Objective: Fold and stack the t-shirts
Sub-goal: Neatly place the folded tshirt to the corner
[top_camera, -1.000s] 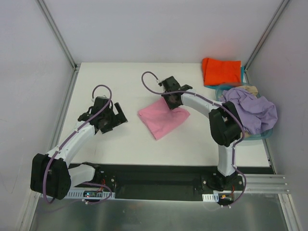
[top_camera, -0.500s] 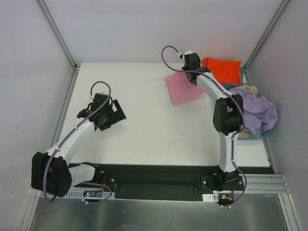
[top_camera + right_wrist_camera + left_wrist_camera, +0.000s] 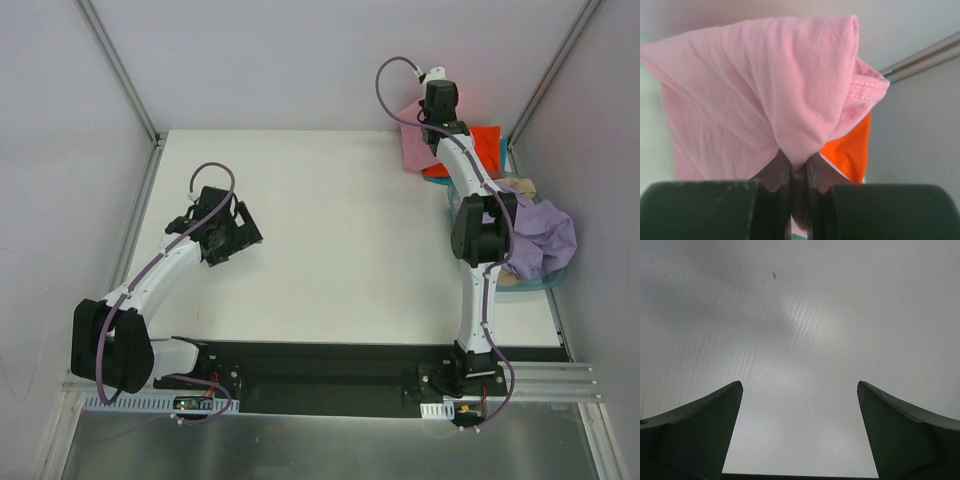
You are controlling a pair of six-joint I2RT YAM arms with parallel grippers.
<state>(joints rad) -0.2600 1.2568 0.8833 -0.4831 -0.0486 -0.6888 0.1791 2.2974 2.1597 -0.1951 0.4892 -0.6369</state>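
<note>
Over the table's (image 3: 330, 240) far right corner, our right gripper (image 3: 798, 162) clamps the pink t-shirt (image 3: 765, 75), which hides part of the folded orange-red t-shirt (image 3: 487, 142). Nearby, the lavender t-shirt (image 3: 545, 232) overflows the basket (image 3: 538, 285). Our left gripper (image 3: 800, 390) gapes wide.

The left arm (image 3: 150, 285) and right arm (image 3: 478, 300) are white tubes with chunky black joints. The left pincer (image 3: 800, 385) has dark grey-green, curved wedge fingers (image 3: 700, 430). The right pincer (image 3: 797, 162) has a matte black body. Behind each, a purple cable (image 3: 205, 170) loops out along the arm.
</note>
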